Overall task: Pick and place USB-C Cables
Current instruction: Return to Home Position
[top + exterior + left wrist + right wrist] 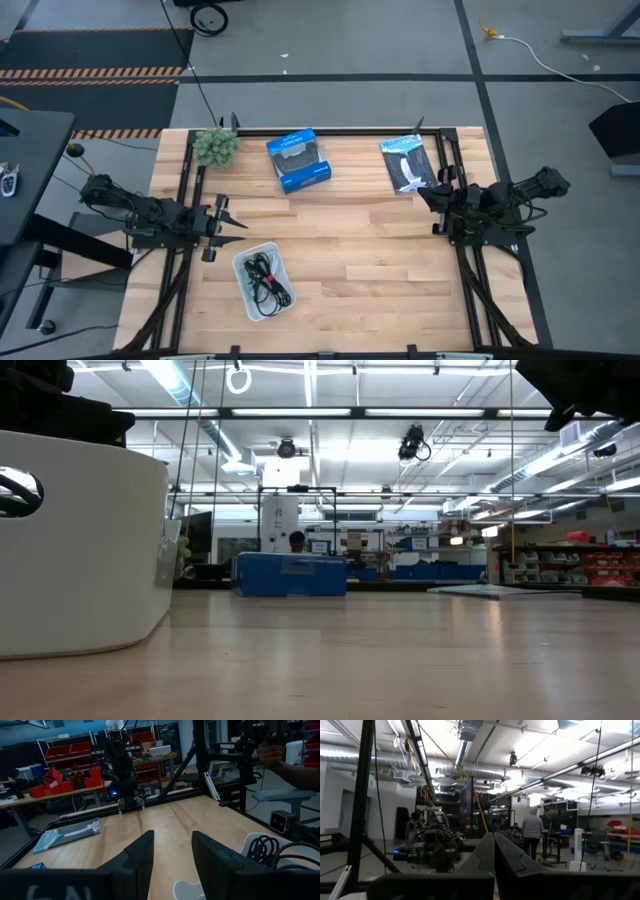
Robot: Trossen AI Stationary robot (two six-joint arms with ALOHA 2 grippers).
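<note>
Black USB-C cables [266, 281] lie bundled inside the white rounded tray [243, 264] near the table's near edge, left of centre. In the left wrist view the same cables [264, 851] show in the tray [189, 891]. No white or pale blue-grey cable shows on the table. My left gripper [228, 217] hovers open just beyond the tray's far-left corner, pointing toward the table's right; its fingers [172, 857] hold nothing. My right gripper [424, 193] waits shut at the table's right side, its fingertips [494, 851] together and pointing left.
A blue box [298, 160] and a green plant [215, 146] stand near the far edge, and a flat black-and-white packet [408, 163] lies far right. The tray wall [80, 540] fills the low view's left. A person's hand [274, 751] shows beyond the table. Bare wood lies between the arms.
</note>
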